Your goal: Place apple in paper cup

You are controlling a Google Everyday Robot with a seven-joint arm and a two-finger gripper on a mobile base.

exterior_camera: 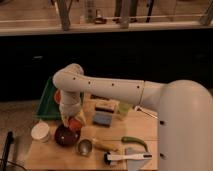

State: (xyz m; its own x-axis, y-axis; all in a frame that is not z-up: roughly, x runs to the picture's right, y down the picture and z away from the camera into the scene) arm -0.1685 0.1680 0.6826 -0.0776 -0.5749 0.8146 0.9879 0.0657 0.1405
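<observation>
The apple (75, 124) is small and orange-red, and it sits in my gripper (72, 121), which is shut on it. The gripper holds the apple just above the right rim of the dark maroon bowl (64, 136). The paper cup (41, 131) is short, wide and white. It stands upright at the left end of the wooden table (117, 134), to the left of the maroon bowl and about a bowl's width left of the apple. My white arm (115, 90) reaches in from the right and hides part of the table's back.
A small metal cup (84, 146) stands right of the maroon bowl. A green tray (48, 102) with an orange bowl (57, 95) lies behind. A blue sponge (103, 119), a green pepper (136, 142) and a white-handled tool (127, 157) lie to the right.
</observation>
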